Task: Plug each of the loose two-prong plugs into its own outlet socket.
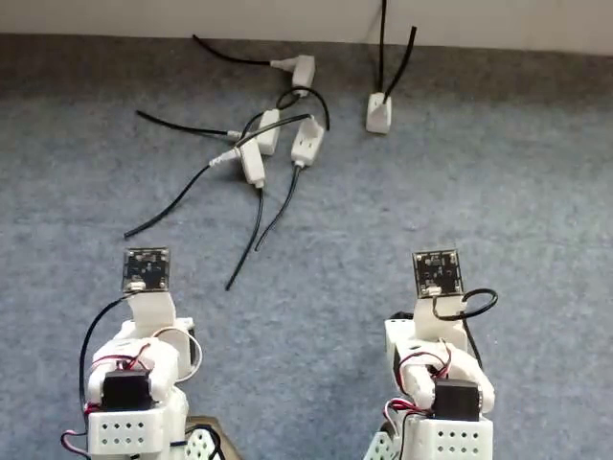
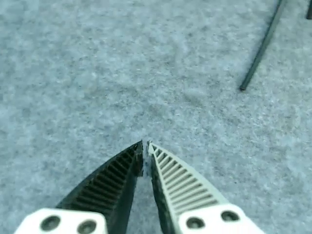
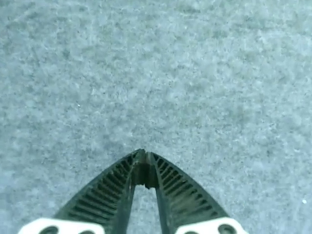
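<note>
Several white plug and socket pieces with black cords lie in a loose cluster on the grey carpet at the far middle of the high view: one (image 1: 303,69) farthest back, one (image 1: 269,131) and one (image 1: 251,163) close together, and one (image 1: 307,141) just right of them. A further white piece (image 1: 379,113) lies apart to the right, its cords running to the wall. I cannot tell plugs from sockets. My left gripper (image 2: 146,145) is shut and empty, low over bare carpet, well short of the cluster. My right gripper (image 3: 145,153) is likewise shut and empty over bare carpet.
Both arms (image 1: 144,374) (image 1: 441,383) sit folded at the near edge. Black cords (image 1: 259,225) trail from the cluster toward the left arm; one cord end (image 2: 242,87) lies ahead of the left gripper. A white wall (image 1: 287,17) borders the far side.
</note>
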Controlling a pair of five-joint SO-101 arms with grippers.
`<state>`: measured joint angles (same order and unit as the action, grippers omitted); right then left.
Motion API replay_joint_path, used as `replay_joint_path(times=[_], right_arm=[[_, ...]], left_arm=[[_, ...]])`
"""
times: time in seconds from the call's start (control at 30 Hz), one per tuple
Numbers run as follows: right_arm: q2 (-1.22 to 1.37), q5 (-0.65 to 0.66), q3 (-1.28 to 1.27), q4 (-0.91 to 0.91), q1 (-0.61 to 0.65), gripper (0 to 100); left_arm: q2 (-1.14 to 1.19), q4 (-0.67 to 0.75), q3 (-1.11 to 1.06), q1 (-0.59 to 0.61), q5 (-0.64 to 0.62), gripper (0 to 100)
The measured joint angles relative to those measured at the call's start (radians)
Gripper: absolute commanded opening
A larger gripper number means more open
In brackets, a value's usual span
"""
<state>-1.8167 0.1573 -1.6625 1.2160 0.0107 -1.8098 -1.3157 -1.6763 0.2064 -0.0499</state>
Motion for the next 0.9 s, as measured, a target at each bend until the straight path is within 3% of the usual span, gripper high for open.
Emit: replay_joint_path(times=[0.23,0.63,0.9], right_arm=[[0.000,0.000,0.000,0.023,0.000,0.6],[0.000,0.000,0.000,0.026,0.000,0.6],[0.000,0.000,0.000,0.026,0.000,0.6]], left_arm=[[0.000,0.000,0.000,0.046,0.000,3],[0.000,0.000,0.000,-0.051,0.000,3],[0.000,0.000,0.000,-0.052,0.000,3]])
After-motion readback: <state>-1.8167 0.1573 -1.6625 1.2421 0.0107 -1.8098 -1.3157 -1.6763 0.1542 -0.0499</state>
